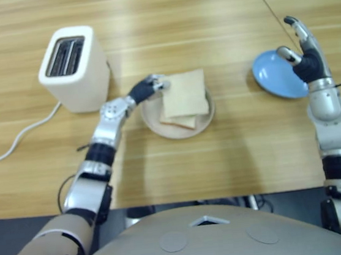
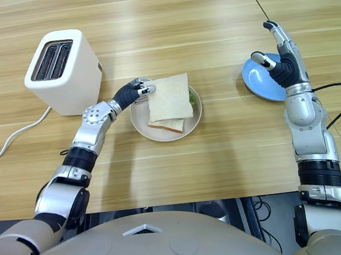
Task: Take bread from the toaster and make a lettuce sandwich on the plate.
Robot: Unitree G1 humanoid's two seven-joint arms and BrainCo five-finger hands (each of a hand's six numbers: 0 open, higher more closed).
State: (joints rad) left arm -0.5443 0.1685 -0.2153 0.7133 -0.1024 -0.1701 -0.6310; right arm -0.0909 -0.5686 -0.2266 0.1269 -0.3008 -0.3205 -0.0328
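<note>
Left robot hand [image 2: 131, 92] grips top bread slice [image 2: 170, 97] over the plate [image 2: 143, 128].

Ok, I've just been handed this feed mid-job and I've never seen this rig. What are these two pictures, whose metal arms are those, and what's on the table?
Both pictures come from a two-eyed camera on a humanoid robot's head, looking down at the wooden table. They show one scene from slightly different spots. The arms are the robot's own. Its left hand pinches a corner of the square top slice of bread, which sits over a lower bread slice on the round beige plate. A bit of green lettuce peeks out between them. Its right hand is raised, open and empty, at the round blue plate. The white two-slot toaster stands at the left, its white cord trailing off.
</note>
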